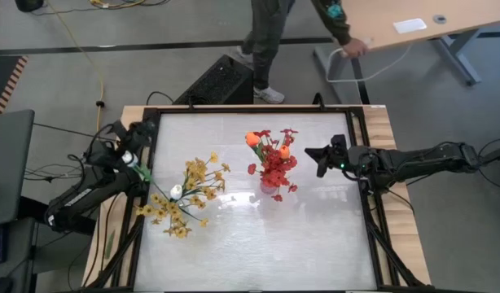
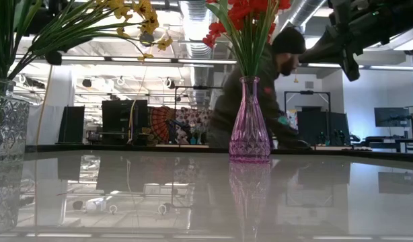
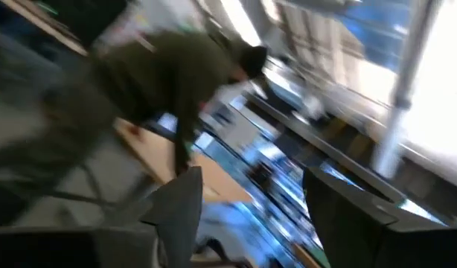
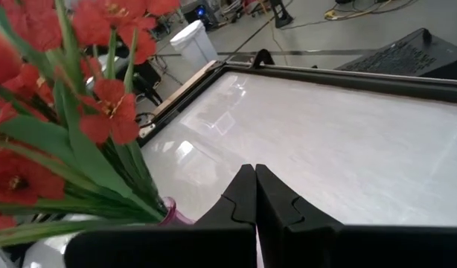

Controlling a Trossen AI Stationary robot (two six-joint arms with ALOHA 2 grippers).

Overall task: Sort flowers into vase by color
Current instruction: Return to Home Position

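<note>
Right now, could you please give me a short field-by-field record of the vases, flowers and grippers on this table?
pink glass vase: mid-table, holds red blossom sprays and orange tulip buds
clear cut-glass vase: left of it, holds yellow blossom sprays and a white tulip bud
left gripper: open, empty, at the table's left edge
right gripper: shut, empty, right of the pink vase

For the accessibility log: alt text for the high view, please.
A white table holds yellow sprays with a white bud at left, red sprays with orange buds at centre. Left gripper at the table's left edge; right gripper right of the red sprays.
</note>
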